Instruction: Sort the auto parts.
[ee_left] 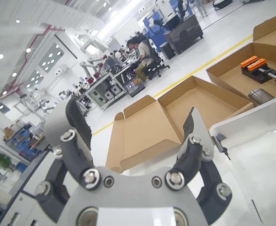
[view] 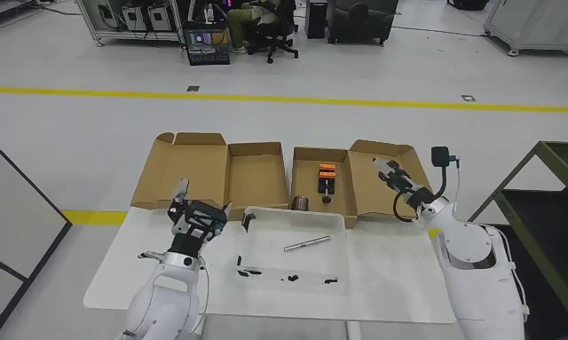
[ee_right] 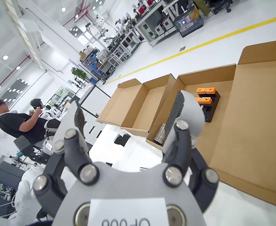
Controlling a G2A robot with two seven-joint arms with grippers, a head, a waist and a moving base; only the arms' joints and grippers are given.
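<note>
A white tray point(view: 266, 244) sits mid-table holding a thin metal rod point(view: 307, 243) and several small black parts point(view: 286, 276). Behind it stand two open cardboard boxes. The left box point(view: 257, 176) holds nothing. The right box point(view: 306, 162) contains an orange-and-black vise point(view: 327, 178) and a short metal cylinder point(view: 301, 201). My left gripper point(view: 202, 203) hovers open by the tray's left end, nothing between its fingers point(ee_left: 78, 118). My right gripper point(view: 390, 174) is open above the right box's lid flap point(ee_right: 253, 118), facing the vise point(ee_right: 208, 102) and cylinder point(ee_right: 160, 132).
A dark green rack point(view: 532, 198) stands just right of the table. A grey panel point(view: 27, 225) stands to the left. Box flaps point(view: 177, 167) spread past the table's back edge. Bare tabletop point(view: 390, 278) lies right of the tray.
</note>
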